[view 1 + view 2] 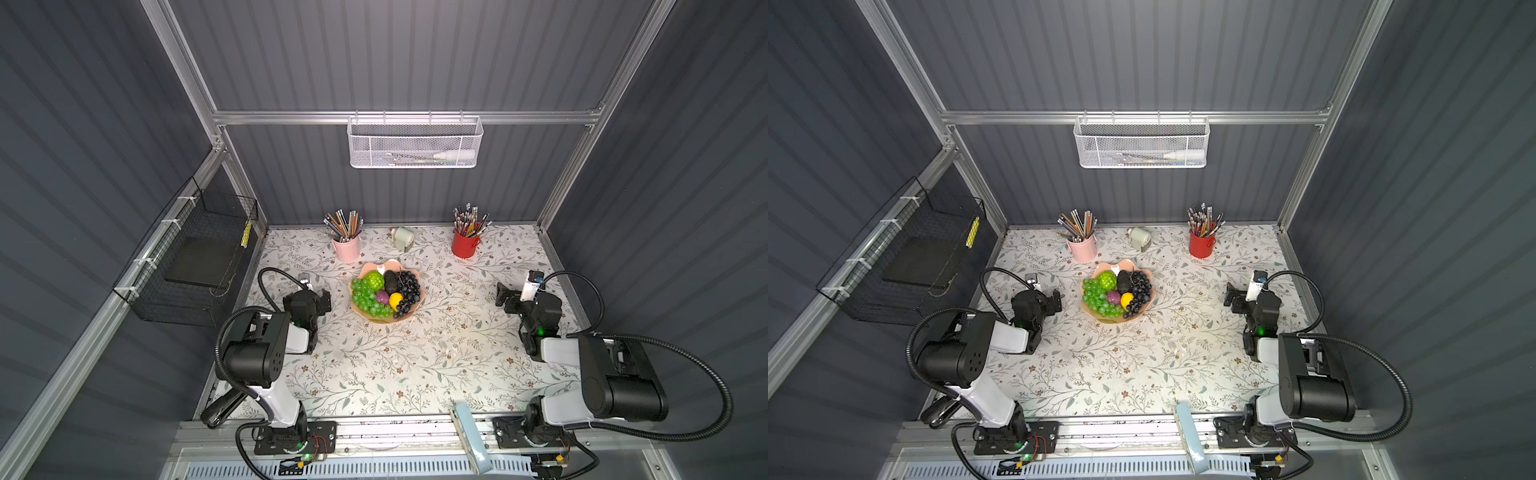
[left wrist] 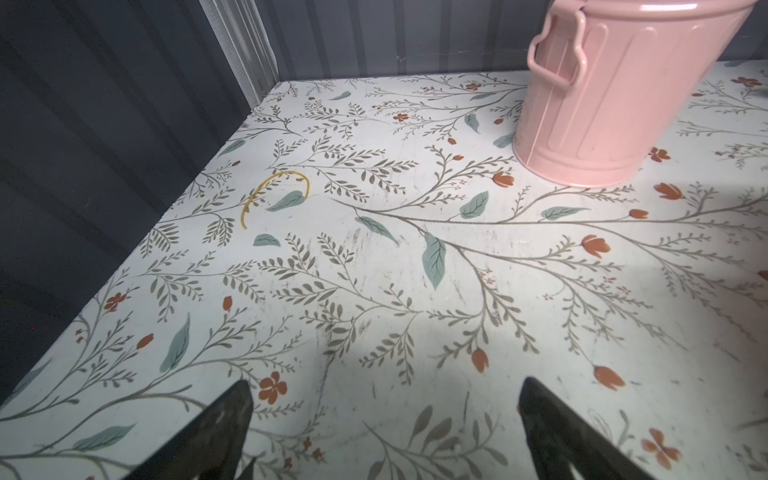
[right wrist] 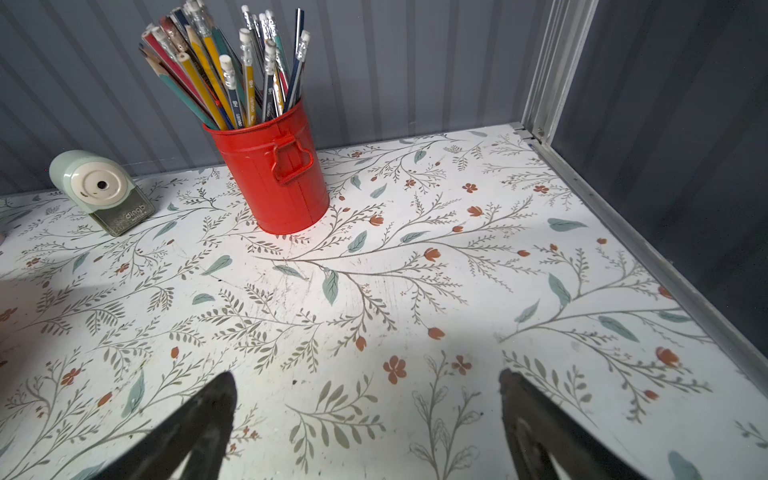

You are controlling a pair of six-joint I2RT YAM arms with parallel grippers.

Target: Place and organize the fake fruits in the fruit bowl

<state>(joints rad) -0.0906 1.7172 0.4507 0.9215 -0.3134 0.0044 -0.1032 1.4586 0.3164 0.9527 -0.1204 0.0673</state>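
Fruit bowl sits mid-frame in both top views and holds all six fake fruits.
- Left side of the bowl: green grapes.
- Right side: dark grapes.
- Between them: lime ball, avocado, purple ball, yellow fruit.

Left gripper and right gripper have jaws spread wide, holding nothing, well apart from the bowl.

Sharpener label reads "dingb"; the rest is unclear. Pencils in the red cup are stamped "HB".

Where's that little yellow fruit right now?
In both top views the yellow fruit lies inside the peach-pink fruit bowl at mid-table, toward the bowl's near side, between the purple ball and the dark grape bunch.
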